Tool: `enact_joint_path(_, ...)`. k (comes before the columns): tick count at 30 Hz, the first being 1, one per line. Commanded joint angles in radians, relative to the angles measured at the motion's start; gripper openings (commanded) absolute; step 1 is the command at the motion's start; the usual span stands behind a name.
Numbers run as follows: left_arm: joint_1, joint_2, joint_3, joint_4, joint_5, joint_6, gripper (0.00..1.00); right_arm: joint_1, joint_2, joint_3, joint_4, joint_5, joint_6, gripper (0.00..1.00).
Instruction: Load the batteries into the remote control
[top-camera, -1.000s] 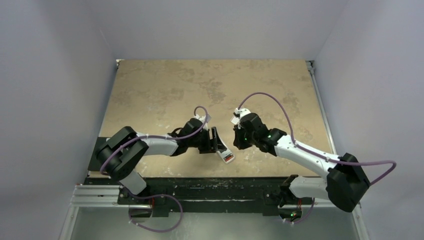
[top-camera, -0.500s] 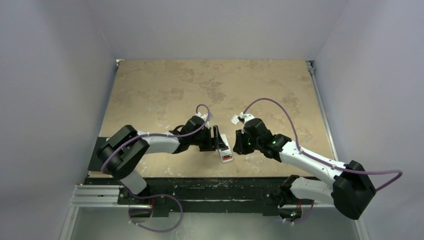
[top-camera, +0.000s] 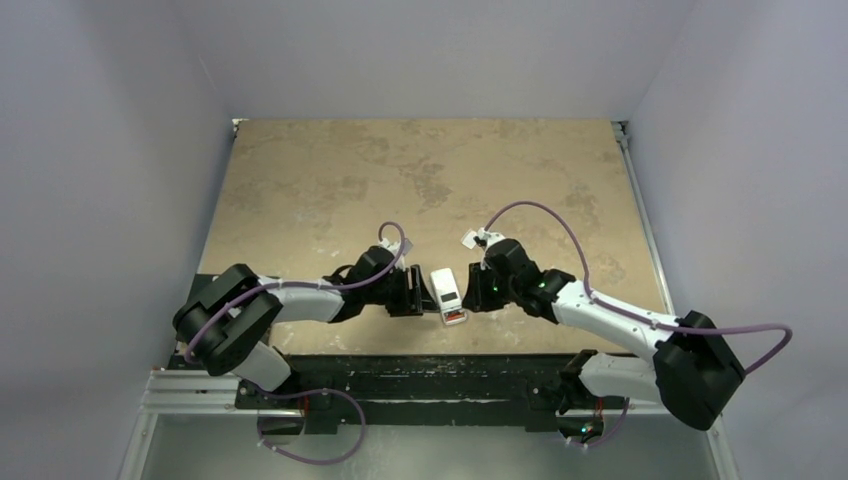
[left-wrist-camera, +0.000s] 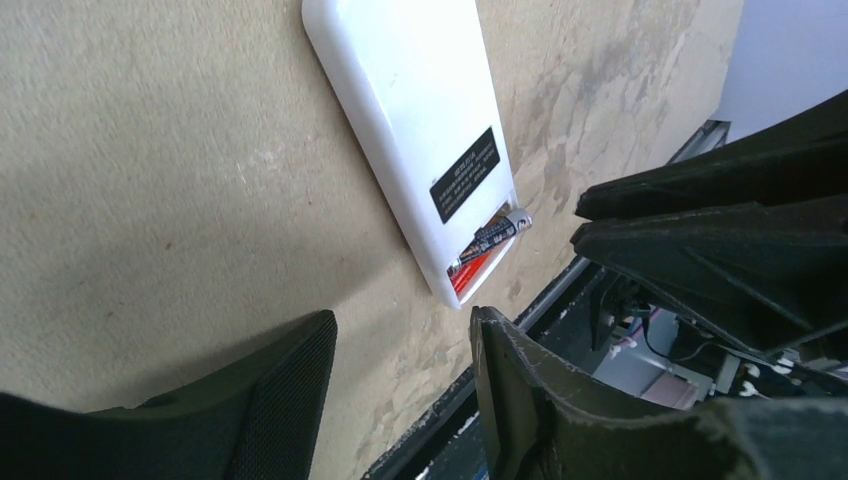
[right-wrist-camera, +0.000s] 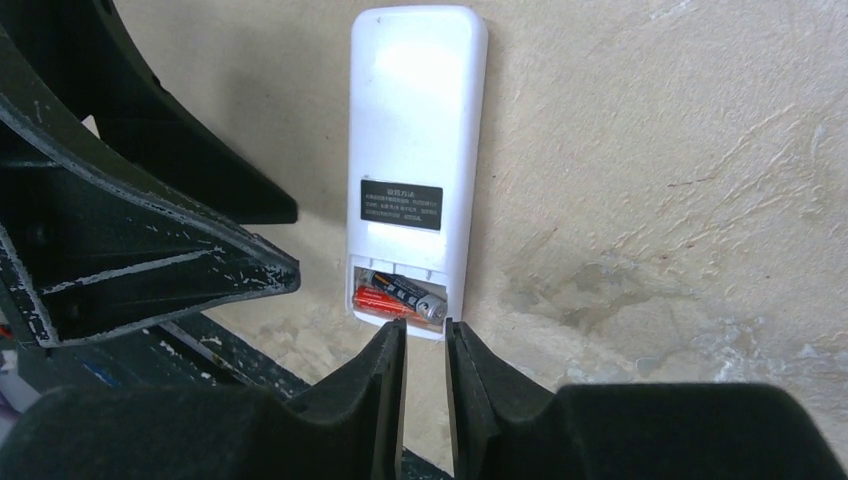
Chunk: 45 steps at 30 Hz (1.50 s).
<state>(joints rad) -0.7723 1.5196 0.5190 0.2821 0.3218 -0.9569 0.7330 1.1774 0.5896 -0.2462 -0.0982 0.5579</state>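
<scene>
The white remote control (top-camera: 447, 291) lies flat on the table, plain back up, between my two grippers. Its battery bay at the near end is uncovered. In the right wrist view the reddish-orange battery (right-wrist-camera: 383, 301) lies in the bay and the dark battery (right-wrist-camera: 404, 293) rests slanted across it, one end raised. Both also show in the left wrist view: the remote (left-wrist-camera: 415, 110) and the dark battery (left-wrist-camera: 496, 231). My left gripper (left-wrist-camera: 402, 322) is open and empty, just left of the remote. My right gripper (right-wrist-camera: 425, 335) is slightly open, empty, its tips at the bay's near edge.
The table's near edge and the black rail (top-camera: 430, 365) run just in front of the remote's near end. My left gripper's fingers (right-wrist-camera: 150, 250) stand close on the remote's left, and my right gripper (left-wrist-camera: 720, 230) close on its right.
My left gripper has let go of the remote and drawn back left. The remote now lies flat, back up. My right gripper has moved down to its near end.
</scene>
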Motion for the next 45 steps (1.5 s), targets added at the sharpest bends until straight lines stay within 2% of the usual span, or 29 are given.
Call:
enact_joint_path(1, 0.0, 0.024, -0.055, 0.063, 0.047, -0.032, 0.5, 0.005, 0.007, -0.008, 0.043, -0.02, 0.019, 0.28)
enact_joint_path(4, -0.001, 0.052, -0.064, 0.1, 0.059, -0.045, 0.41, 0.004, 0.019, -0.008, 0.046, -0.016, 0.022, 0.28)
enact_joint_path(9, -0.001, 0.071, -0.071, 0.129, 0.065, -0.056, 0.35, 0.009, 0.033, -0.009, 0.05, -0.017, 0.025, 0.28)
enact_joint_path(19, -0.007, 0.068, -0.068, 0.145, 0.071, -0.069, 0.33, 0.02, 0.062, -0.015, 0.068, -0.023, 0.033, 0.28)
enact_joint_path(34, -0.036, 0.106, -0.043, 0.179, 0.071, -0.088, 0.31, 0.032, 0.092, -0.004, 0.077, -0.031, 0.036, 0.22)
enact_joint_path(45, -0.045, 0.126, -0.016, 0.185, 0.066, -0.089, 0.22, 0.036, 0.103, -0.005, 0.086, -0.038, 0.037, 0.17)
